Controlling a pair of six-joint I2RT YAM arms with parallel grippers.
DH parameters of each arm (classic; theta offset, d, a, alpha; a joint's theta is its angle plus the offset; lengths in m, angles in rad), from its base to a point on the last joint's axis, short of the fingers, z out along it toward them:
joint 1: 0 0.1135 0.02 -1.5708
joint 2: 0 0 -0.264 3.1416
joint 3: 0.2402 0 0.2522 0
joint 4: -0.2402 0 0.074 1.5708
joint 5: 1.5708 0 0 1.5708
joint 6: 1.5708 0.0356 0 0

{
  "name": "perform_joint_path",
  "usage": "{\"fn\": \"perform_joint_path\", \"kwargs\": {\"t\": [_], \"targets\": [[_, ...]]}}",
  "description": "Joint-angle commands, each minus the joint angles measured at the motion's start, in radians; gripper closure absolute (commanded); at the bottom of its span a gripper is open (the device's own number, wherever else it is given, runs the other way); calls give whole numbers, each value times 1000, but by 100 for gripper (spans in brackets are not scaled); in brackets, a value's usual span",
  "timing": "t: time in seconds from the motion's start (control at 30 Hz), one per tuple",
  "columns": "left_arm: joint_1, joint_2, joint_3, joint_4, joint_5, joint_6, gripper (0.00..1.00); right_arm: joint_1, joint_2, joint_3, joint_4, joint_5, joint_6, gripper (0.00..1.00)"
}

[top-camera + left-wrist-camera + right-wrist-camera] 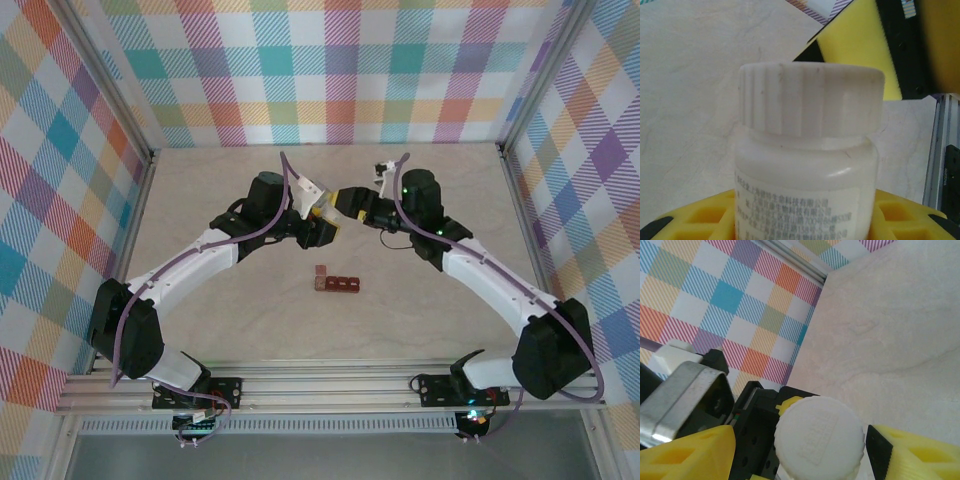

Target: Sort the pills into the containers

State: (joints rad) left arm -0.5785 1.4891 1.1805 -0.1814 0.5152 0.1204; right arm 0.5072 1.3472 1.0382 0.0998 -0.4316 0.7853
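The containers (337,284), a dark red-brown strip of square compartments, lie on the table in front of both grippers. My left gripper (805,222) is shut on a white bottle (807,165) with a ribbed white cap (810,100), held above the table. My right gripper (805,450) faces the cap (819,440) end-on and straddles it, open. Its left finger (695,455) stands well off the cap and its right pad (877,452) lies close beside it. In the top view the two grippers meet at the bottle (328,213). The pills are hidden.
The beige table (200,200) is boxed in by plaid walls at the back and both sides, with an aluminium rail (330,385) along the near edge. The arms' bases are bolted to that rail.
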Motion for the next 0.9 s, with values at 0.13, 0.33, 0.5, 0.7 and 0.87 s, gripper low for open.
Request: {"fn": "perform_joint_path", "kwargs": {"t": [0.13,0.33,0.5,0.7,0.87], "targets": [[-3,-19,16,23,32,5,100,10,26,37,-1,-1,1,32],[-3,-13,16,26,35,3,100,18,54,58,4,-7,2,35],[-3,-11,14,28,36,3,100,20,69,72,14,-16,3,45],[-3,-12,12,28,30,5,100,19,78,73,14,-50,-24,61],[6,-14,19,22,85,-3,100,0,65,69,-15,-93,-133,66]]}}
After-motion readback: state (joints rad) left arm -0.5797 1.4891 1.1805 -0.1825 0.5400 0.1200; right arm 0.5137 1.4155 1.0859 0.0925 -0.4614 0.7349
